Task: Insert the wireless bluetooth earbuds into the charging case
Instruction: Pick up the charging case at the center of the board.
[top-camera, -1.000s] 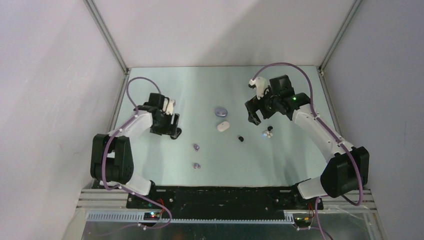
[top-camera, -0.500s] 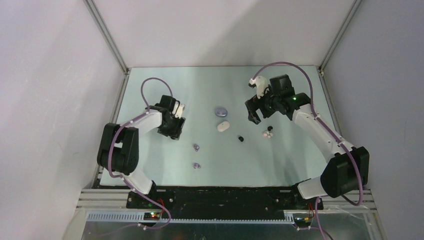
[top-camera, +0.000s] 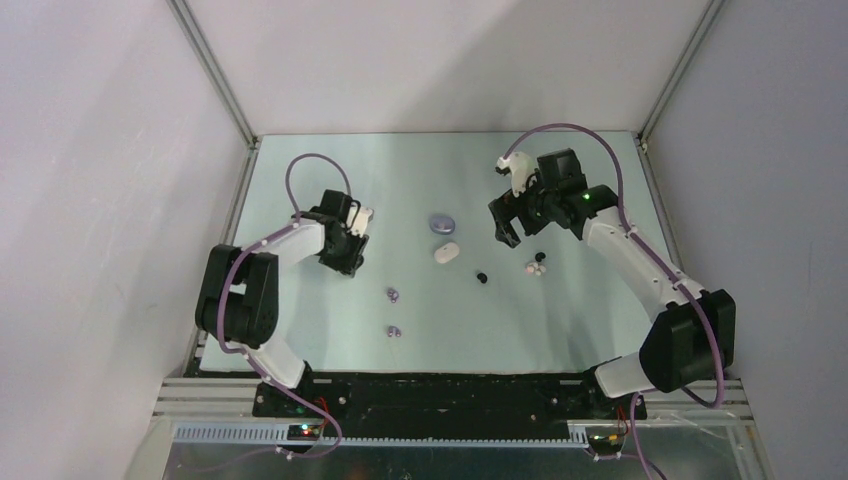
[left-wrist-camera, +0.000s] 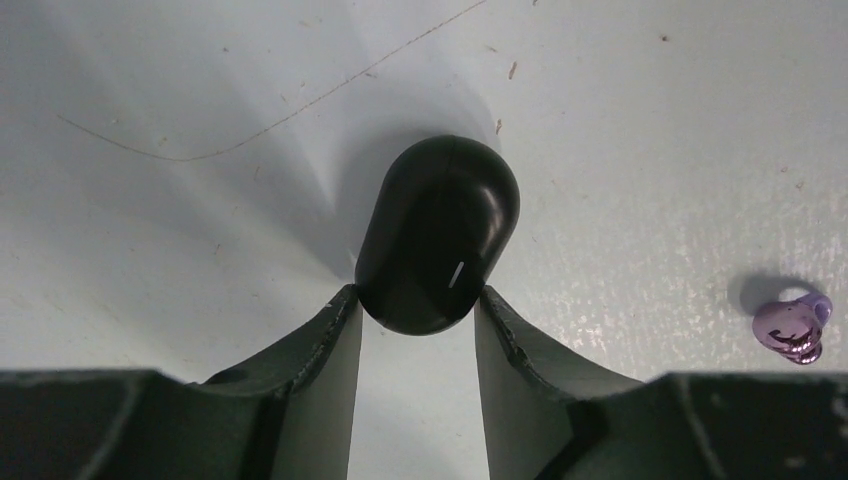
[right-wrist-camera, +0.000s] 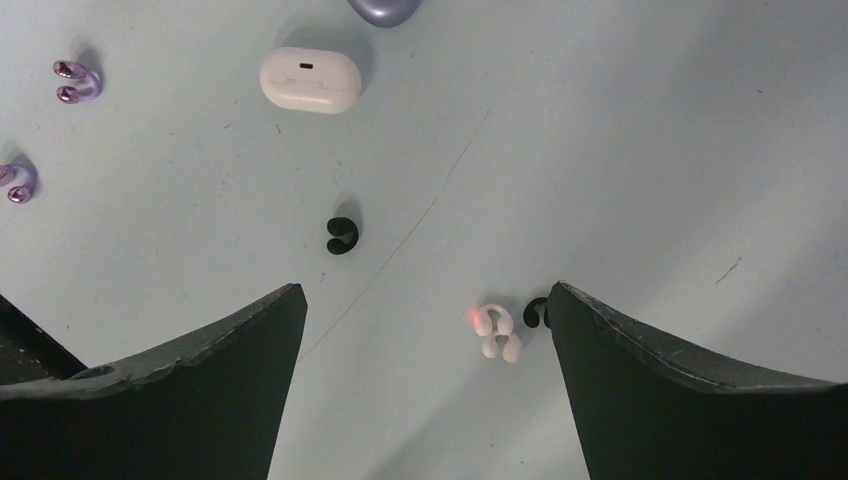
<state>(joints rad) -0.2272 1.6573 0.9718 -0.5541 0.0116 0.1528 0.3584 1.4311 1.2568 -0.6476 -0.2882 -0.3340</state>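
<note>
- At the left of the desk (top-camera: 480, 180), the left hand (left-wrist-camera: 417, 305) points down at the surface, its two fingers pinching the near end of the black charging case (left-wrist-camera: 440, 225), one finger touching each side.
- The black charging case lies shut and flat on the desk, its rounded far end sticking out beyond the fingertips.
- Right of that hand lie two lavender earbuds, apart from each other: the farther lavender earbud (top-camera: 393, 294) and the nearer lavender earbud (top-camera: 394, 331). Both are loose on the desk and outside any case.
- Toward the middle, the lavender case (top-camera: 441, 222) lies shut. The white case (top-camera: 446, 252) lies shut just nearer than it, the two close but not touching.
- Right of the white case, the lone black earbud (top-camera: 481, 276) lies by itself on the bare surface.
- Further right, the white earbuds (right-wrist-camera: 497, 332) form a small cluster; their number cannot be told. The second black earbud (right-wrist-camera: 536, 310) lies just beside them.
- At the right, the right hand (right-wrist-camera: 425, 295) hangs above the desk with its fingers spread wide and nothing between them. The white earbuds and the second black earbud lie below, close to one fingertip.
</note>
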